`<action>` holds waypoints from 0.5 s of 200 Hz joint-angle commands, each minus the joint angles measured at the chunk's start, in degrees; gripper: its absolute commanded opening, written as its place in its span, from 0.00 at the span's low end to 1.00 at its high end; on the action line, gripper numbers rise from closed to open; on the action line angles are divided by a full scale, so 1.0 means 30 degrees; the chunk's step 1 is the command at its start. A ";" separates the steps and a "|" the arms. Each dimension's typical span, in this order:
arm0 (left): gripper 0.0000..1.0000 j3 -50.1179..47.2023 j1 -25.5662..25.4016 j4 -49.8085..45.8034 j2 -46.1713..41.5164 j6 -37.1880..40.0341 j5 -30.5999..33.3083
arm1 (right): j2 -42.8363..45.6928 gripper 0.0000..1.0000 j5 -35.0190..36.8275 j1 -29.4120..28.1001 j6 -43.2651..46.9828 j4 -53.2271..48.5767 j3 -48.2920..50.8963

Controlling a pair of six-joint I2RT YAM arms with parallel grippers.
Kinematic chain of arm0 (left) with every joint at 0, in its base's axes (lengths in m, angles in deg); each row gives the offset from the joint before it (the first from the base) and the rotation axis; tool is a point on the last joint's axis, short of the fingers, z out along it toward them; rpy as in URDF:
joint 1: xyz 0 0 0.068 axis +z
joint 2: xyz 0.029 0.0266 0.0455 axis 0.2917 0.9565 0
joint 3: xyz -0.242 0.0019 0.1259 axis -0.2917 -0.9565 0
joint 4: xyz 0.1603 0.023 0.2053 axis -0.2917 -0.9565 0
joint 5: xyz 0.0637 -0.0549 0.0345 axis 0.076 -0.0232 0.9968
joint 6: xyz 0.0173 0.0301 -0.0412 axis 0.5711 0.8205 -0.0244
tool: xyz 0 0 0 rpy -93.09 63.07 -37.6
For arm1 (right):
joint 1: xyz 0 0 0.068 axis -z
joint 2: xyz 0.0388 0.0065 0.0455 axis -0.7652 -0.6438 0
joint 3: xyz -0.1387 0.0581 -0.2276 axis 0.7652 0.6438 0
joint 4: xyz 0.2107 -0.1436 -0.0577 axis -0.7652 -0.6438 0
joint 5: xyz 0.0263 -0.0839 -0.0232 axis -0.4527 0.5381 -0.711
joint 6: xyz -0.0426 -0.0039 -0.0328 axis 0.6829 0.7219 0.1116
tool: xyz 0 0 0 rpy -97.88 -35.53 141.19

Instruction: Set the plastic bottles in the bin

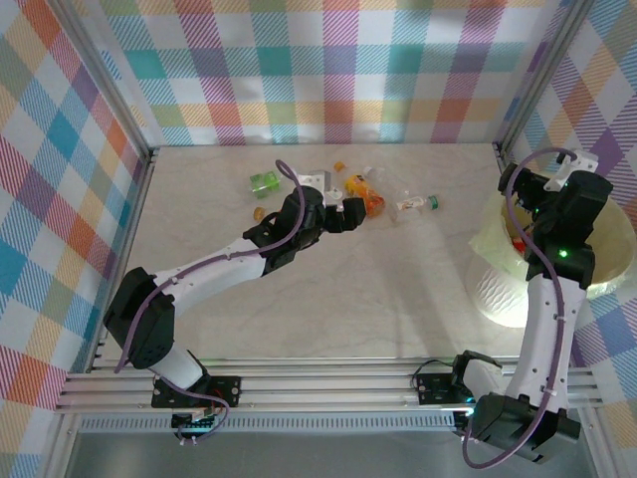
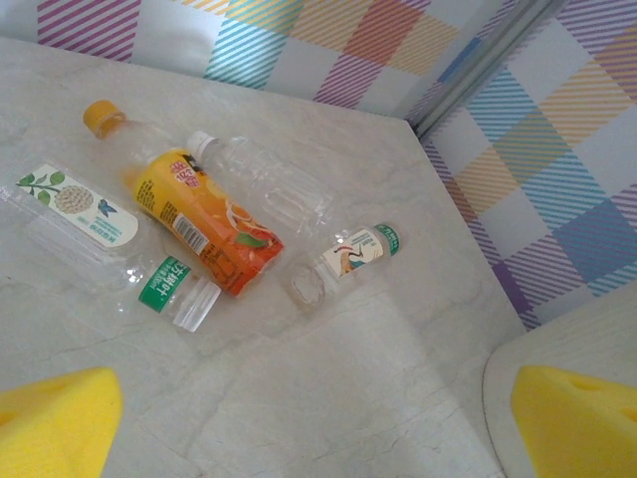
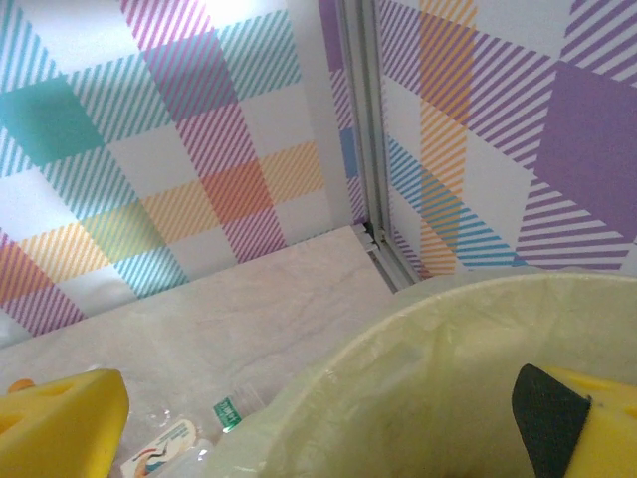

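Several plastic bottles lie at the back middle of the table. An orange-labelled bottle point(image 1: 364, 195) point(image 2: 204, 224) has a clear white-capped bottle point(image 2: 261, 177) beside it. Nearby lie a flattened clear bottle with a green label point(image 2: 100, 234) and a small green-banded bottle point(image 1: 418, 204) point(image 2: 350, 257) point(image 3: 164, 448). A green bottle point(image 1: 264, 182) lies further left. My left gripper point(image 1: 348, 213) point(image 2: 318, 428) hovers just short of the orange bottle, open and empty. The pale yellow-green bin point(image 1: 498, 289) point(image 3: 418, 358) stands at the right. My right gripper point(image 1: 528, 189) point(image 3: 318, 428) hangs open over its rim, holding nothing.
Checked walls close in the back and both sides, with a metal post point(image 3: 363, 129) in the back right corner. Something red point(image 1: 518, 242) lies inside the bin. A small orange piece point(image 1: 259, 213) lies near the bottles.
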 commanded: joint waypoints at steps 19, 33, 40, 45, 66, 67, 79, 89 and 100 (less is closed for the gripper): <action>1.00 -0.0126 0.0185 -0.0136 -0.0393 -0.0571 0.0662 | 0.0110 1.00 -0.0671 -0.1032 -0.0236 -0.0936 -0.1169; 1.00 -0.0207 0.0219 -0.0168 -0.0447 -0.0689 0.0814 | 0.0009 1.00 -0.0754 -0.1409 -0.0162 -0.0910 -0.1292; 1.00 -0.0215 0.0224 -0.0243 -0.0474 -0.0710 0.0905 | -0.0047 1.00 -0.0951 -0.1636 -0.0116 -0.0866 -0.1325; 1.00 -0.0200 0.0239 -0.0353 -0.0486 -0.0785 0.1100 | -0.0073 1.00 -0.1195 -0.1790 -0.0103 -0.0795 -0.1336; 1.00 -0.0153 0.0317 -0.1058 -0.0538 -0.1215 0.1881 | -0.0153 1.00 -0.2358 -0.2735 0.0083 -0.0387 -0.1282; 1.00 -0.0154 0.0307 -0.1097 -0.0554 -0.1261 0.1910 | -0.0161 1.00 -0.2401 -0.2827 0.0108 -0.0370 -0.1289; 1.00 -0.0336 0.0356 -0.1372 -0.0664 -0.1635 0.2447 | -0.0303 1.00 -0.2803 -0.3874 0.0663 -0.0349 -0.1423; 1.00 -0.0472 0.0394 -0.1606 -0.0794 -0.1993 0.2900 | -0.0521 1.00 -0.2796 -0.4931 0.1300 -0.0396 -0.1608; 1.00 -0.0659 0.0500 -0.1912 -0.0941 -0.2347 0.3342 | -0.0817 1.00 -0.2828 -0.6205 0.1983 -0.0457 -0.1804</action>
